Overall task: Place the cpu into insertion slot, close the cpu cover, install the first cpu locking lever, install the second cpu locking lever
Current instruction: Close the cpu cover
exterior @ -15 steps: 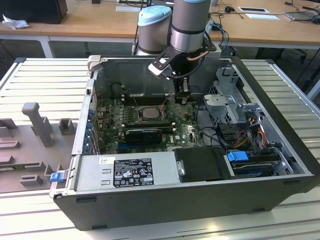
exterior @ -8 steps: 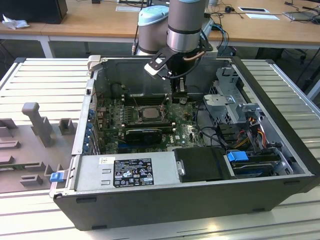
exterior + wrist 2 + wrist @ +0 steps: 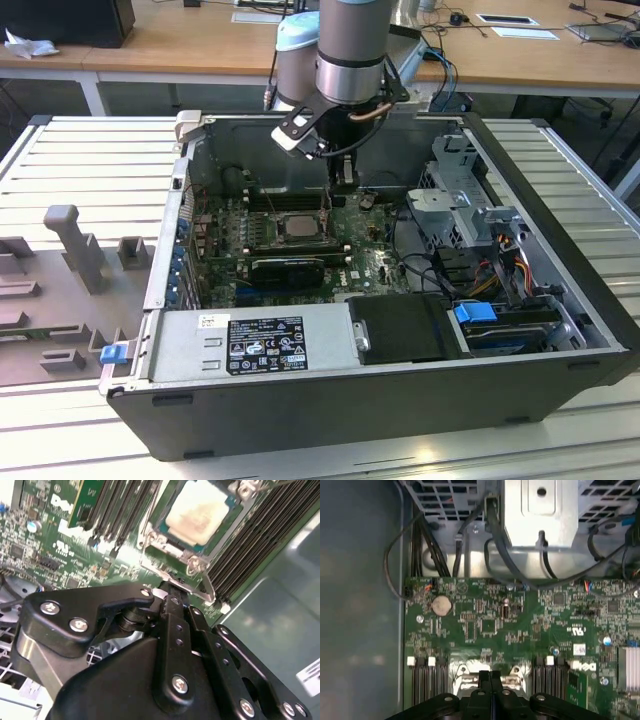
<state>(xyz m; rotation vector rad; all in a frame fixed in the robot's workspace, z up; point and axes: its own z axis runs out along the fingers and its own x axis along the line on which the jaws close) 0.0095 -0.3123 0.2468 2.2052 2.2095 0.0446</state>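
The cpu [image 3: 197, 511], a pale silvery square, lies flat in the insertion slot [image 3: 152, 541] on the green board; it also shows in the exterior view as the cpu [image 3: 298, 226]. The silvery cpu cover [image 3: 176, 576] stands open beside the chip. A thin metal lever [image 3: 145, 527] runs along one side of the socket. My gripper [image 3: 170, 591] is shut, its black fingers pressed together with the tips right at the cover's edge tab. In the first wrist view the gripper [image 3: 490, 676] sits just over the socket's rim [image 3: 462, 671]. In the exterior view the gripper [image 3: 343, 183] hangs beside the socket, toward the view's right.
Long black memory slots [image 3: 250, 535] flank the socket. A black expansion card [image 3: 285, 268], the power supply [image 3: 250, 340], the drive cage [image 3: 460, 200] and loose cables [image 3: 495, 555] crowd the case. A coin battery [image 3: 441, 605] sits on the board. Grey fixtures [image 3: 75, 240] stand outside the case.
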